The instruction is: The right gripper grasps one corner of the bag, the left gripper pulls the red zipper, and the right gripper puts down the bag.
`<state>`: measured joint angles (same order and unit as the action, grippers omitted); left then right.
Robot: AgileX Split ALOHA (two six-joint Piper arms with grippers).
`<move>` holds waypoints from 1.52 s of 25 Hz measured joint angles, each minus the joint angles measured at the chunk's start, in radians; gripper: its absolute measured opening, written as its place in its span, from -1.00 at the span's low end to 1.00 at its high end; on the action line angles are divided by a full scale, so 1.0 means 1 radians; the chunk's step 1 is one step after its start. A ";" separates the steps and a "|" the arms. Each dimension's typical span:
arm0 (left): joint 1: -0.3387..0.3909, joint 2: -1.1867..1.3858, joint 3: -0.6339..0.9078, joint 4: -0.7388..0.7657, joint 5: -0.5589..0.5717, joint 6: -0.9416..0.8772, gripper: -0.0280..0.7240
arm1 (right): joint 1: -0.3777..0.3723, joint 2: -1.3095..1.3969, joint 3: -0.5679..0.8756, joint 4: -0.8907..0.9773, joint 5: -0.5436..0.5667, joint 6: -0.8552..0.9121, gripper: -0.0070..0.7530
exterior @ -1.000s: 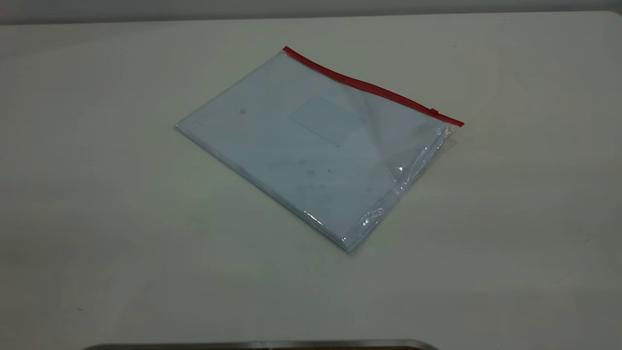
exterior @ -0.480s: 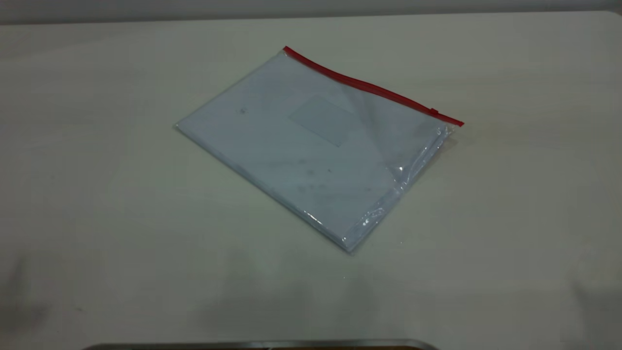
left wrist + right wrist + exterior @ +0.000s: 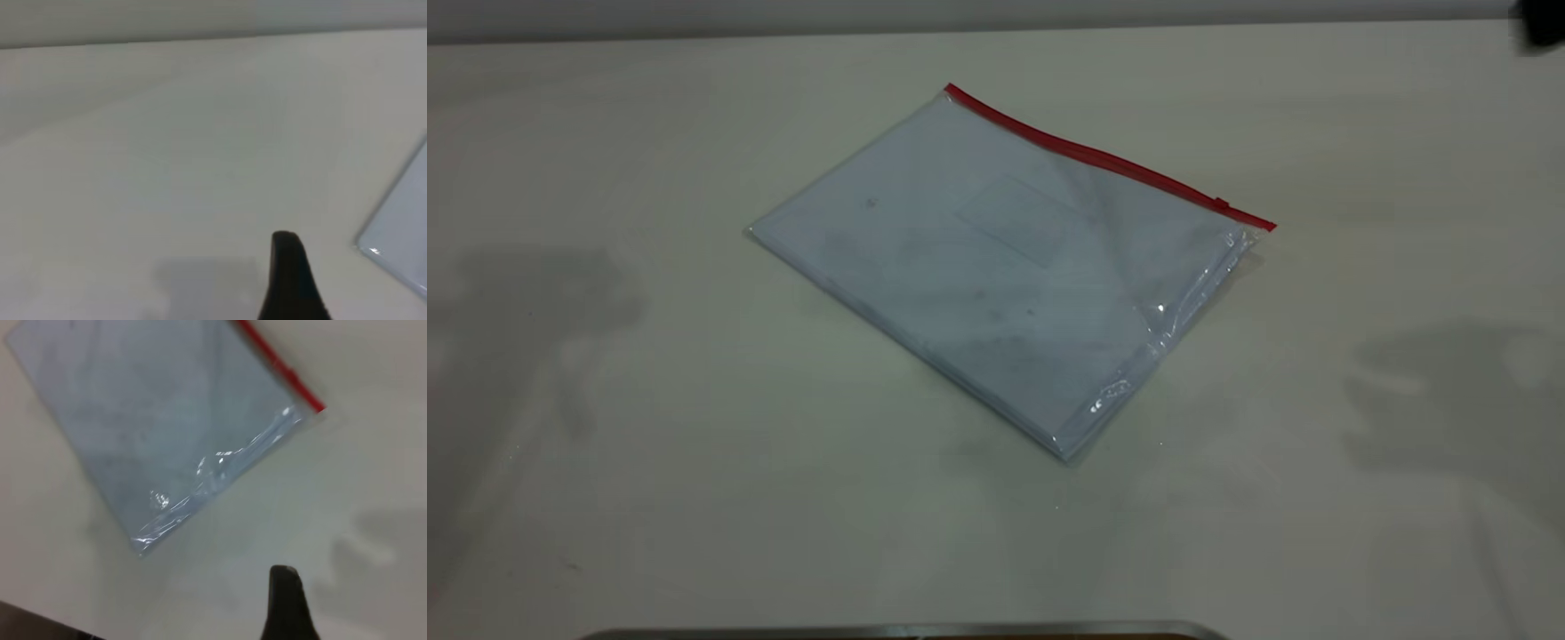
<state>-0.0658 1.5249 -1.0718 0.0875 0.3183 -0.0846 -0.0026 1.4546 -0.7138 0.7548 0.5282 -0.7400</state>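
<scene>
Lying flat near the middle of the table [image 3: 605, 489], the bag [image 3: 996, 276] is untouched, with neither gripper near it.

Its red zipper [image 3: 1107, 160] runs along the long edge facing the far edge of the tabletop, the tiny slider [image 3: 1221, 204] near the right-hand end. In the exterior view only a dark blur at the far right corner shows of the right arm (its jaws are cut off). Each wrist view shows one black fingertip, the left gripper [image 3: 288, 280] beside a bag corner, the right gripper [image 3: 287, 603] apart from the creased short edge; whether either is released or clenched, I cannot tell.
</scene>
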 joint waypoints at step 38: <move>-0.194 0.451 -0.399 -0.393 0.527 0.454 0.56 | -0.001 1.037 -0.534 0.715 0.126 -0.812 0.48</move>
<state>-0.2597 1.9762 -1.4710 -0.3056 0.8456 0.3696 -0.0034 2.4913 -1.2477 1.4699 0.6544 -1.5525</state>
